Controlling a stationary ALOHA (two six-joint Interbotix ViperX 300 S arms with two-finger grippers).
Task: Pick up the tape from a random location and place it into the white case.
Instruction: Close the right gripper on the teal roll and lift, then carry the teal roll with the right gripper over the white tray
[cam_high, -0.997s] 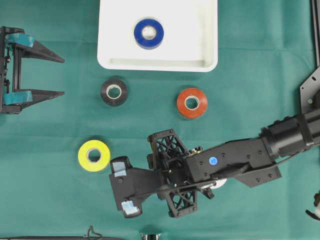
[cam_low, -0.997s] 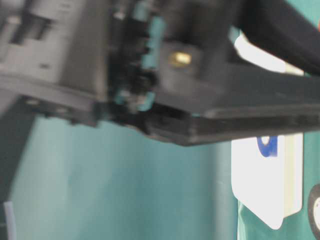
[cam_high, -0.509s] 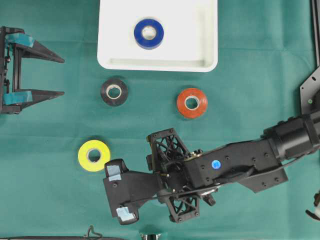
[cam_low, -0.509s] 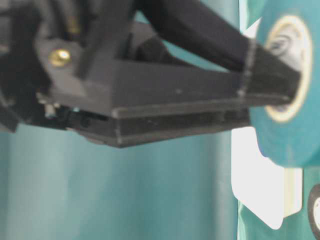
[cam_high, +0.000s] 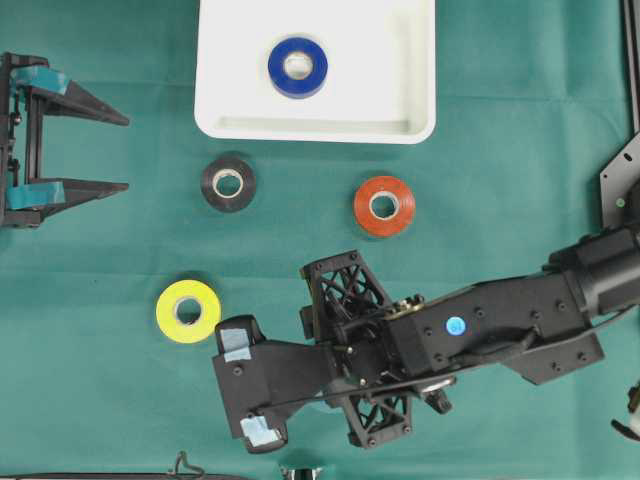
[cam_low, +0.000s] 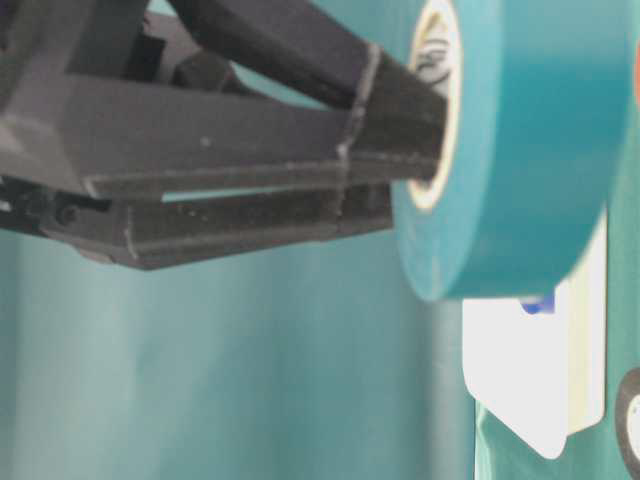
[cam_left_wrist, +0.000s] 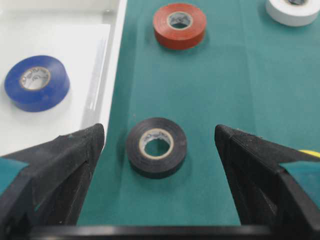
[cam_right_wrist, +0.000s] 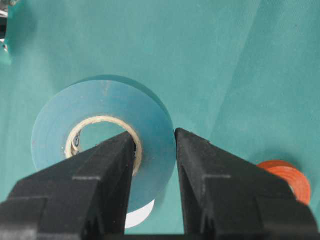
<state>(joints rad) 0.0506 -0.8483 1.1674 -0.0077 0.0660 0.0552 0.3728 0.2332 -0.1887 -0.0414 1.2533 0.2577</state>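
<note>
Gripping the teal tape (cam_right_wrist: 102, 150) through its wall, my right pincer (cam_right_wrist: 152, 165) was partly open, so I judged a level carry to the white case (cam_high: 415, 100) best.

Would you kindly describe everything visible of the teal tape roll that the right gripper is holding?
The teal tape roll is a glossy ring of tape wound on a pale cardboard core bearing small dark print. The right gripper pinches one side of it, one finger inside the core and the other against the outer face. In the table-level view it hangs clear of the green cloth, turned edge-on. The overhead view hides it under the arm. Nothing else touches it.
</note>
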